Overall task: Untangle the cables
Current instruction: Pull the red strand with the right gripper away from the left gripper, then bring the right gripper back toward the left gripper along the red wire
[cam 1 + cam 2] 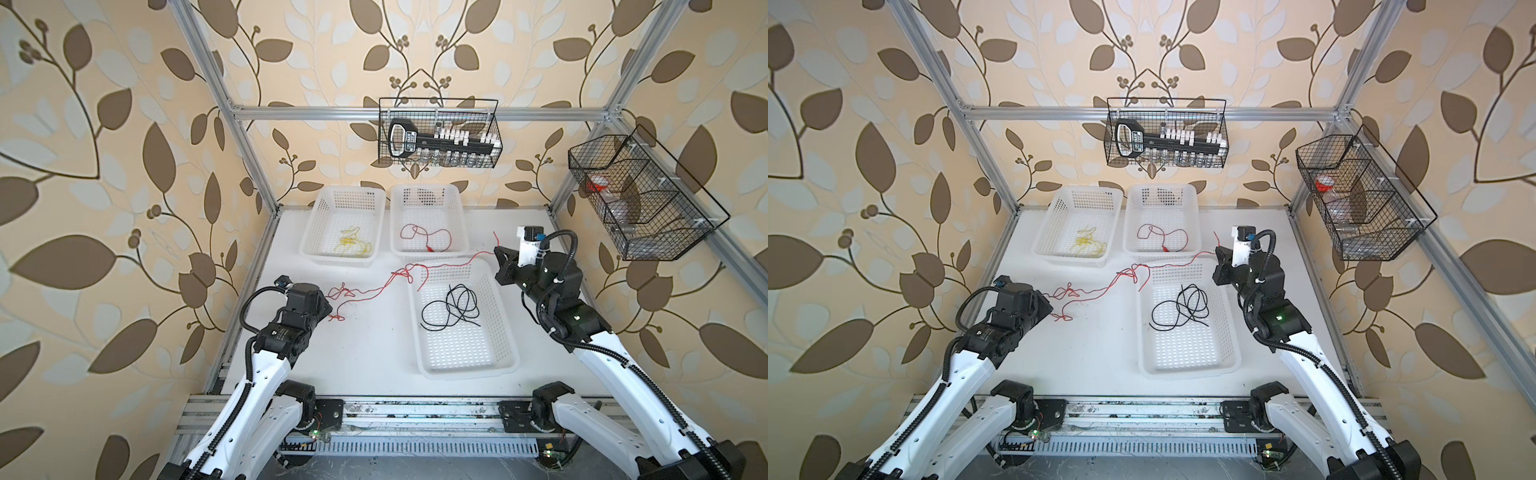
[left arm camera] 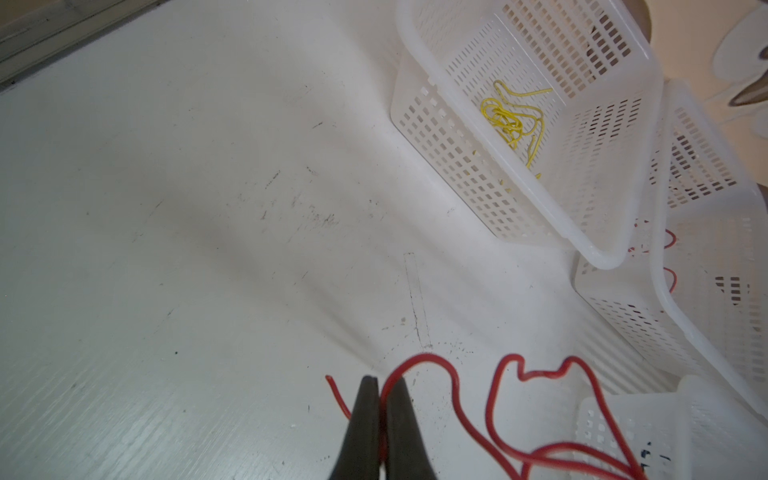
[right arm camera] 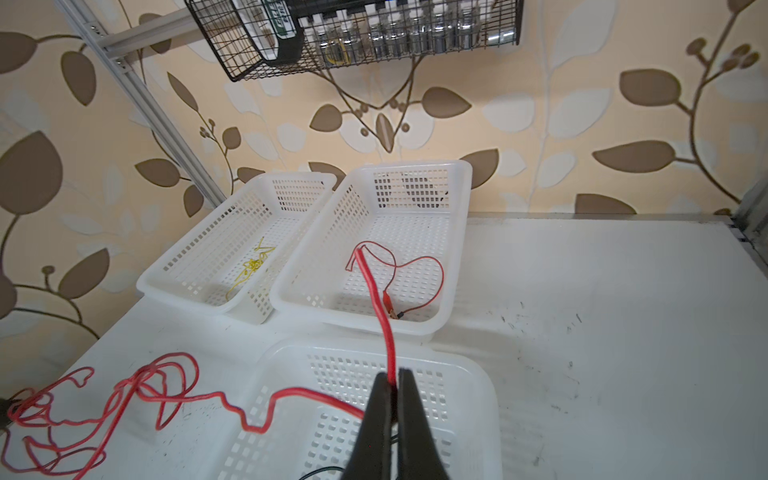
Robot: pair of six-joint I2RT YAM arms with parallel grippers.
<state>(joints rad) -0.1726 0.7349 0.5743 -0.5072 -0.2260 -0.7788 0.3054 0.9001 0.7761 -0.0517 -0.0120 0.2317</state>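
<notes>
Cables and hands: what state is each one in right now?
left hand, shut on the red tangle.
right hand, shut on the red tangle too.
red tangle, knotted, strung between both hands.
yellow cable, bunched in a far basket.
red clip lead, loose in the other far basket.
black cable, loosely coiled in the near basket.
</notes>
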